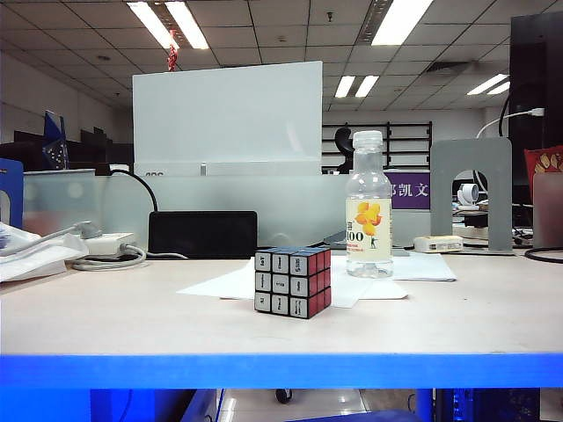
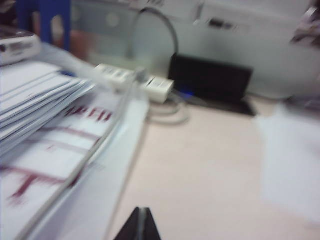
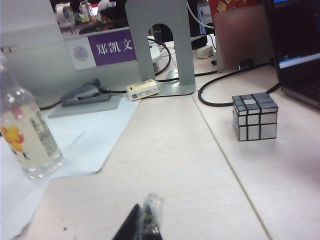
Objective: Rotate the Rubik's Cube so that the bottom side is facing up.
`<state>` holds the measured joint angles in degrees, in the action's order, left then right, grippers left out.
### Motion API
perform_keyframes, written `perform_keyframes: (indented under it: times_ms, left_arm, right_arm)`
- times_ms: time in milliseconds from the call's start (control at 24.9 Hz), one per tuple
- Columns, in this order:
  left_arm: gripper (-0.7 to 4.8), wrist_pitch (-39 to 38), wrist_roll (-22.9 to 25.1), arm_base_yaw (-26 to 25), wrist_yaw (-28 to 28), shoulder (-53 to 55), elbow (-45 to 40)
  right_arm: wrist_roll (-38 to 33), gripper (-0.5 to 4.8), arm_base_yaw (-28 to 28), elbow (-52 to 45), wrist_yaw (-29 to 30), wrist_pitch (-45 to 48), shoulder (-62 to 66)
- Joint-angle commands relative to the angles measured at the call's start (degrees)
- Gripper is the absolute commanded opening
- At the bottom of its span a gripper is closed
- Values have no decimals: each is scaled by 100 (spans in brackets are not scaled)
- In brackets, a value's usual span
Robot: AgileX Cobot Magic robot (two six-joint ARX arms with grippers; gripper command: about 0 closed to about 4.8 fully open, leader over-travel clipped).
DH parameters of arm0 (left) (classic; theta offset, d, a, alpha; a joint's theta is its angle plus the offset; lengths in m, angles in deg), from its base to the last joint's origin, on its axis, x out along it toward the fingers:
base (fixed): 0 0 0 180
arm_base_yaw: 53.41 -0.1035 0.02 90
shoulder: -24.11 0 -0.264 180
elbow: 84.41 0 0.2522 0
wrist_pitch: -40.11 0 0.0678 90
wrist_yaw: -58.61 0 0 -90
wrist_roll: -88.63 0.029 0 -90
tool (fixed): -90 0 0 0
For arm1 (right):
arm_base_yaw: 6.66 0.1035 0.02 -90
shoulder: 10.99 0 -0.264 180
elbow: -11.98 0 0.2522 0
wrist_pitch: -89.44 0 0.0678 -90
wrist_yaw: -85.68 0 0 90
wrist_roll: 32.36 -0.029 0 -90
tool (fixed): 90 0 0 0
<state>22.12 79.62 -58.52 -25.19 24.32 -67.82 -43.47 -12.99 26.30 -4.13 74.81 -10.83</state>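
Observation:
The Rubik's Cube (image 1: 292, 282) stands in the middle of the table in front of white paper sheets (image 1: 230, 283). It is black-framed, with a grey-white marked face toward the camera and a red face on its right. Neither wrist view shows it, and neither arm appears in the exterior view. In the left wrist view my left gripper (image 2: 141, 214) is shut with nothing in it, well above bare tabletop beside a stack of papers (image 2: 45, 125). In the right wrist view my right gripper (image 3: 144, 211) is also shut and empty, and one of its fingers is wrapped in clear film.
A clear drink bottle (image 1: 369, 207) with a yellow label stands just right of and behind the cube. A silver mirror cube (image 3: 255, 116) sits far right near cables and a laptop. A grey bookend (image 1: 471, 189), a black box (image 1: 202, 233) and a power strip (image 2: 135, 82) line the back.

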Motion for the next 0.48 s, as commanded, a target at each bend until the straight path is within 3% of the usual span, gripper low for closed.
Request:
perform_keyframes:
  times_ms: [40,161,201,281,482]
  left_arm:
    - [-5,1071,-345,-4,332,-11,31]
    - [3,1220,-345,-4,551,-9,98]
    - [29,1196,-354,-4,704,-9,160]
    - [78,1180,-369,-4,984,-4,262]
    - [90,1156,-629,-2,1104,208,669]
  right_arm:
    - [-284,-1,-4,-33,437,225,-9]
    - [-391,-1,-4,-17,914,435,-9]
    - [-546,-1,-4,-7,1019,544,-9]
    - [-785,-1,-4,79,1060,579,-9]
    - [-949,-1,-7,520,1093,496,-2]
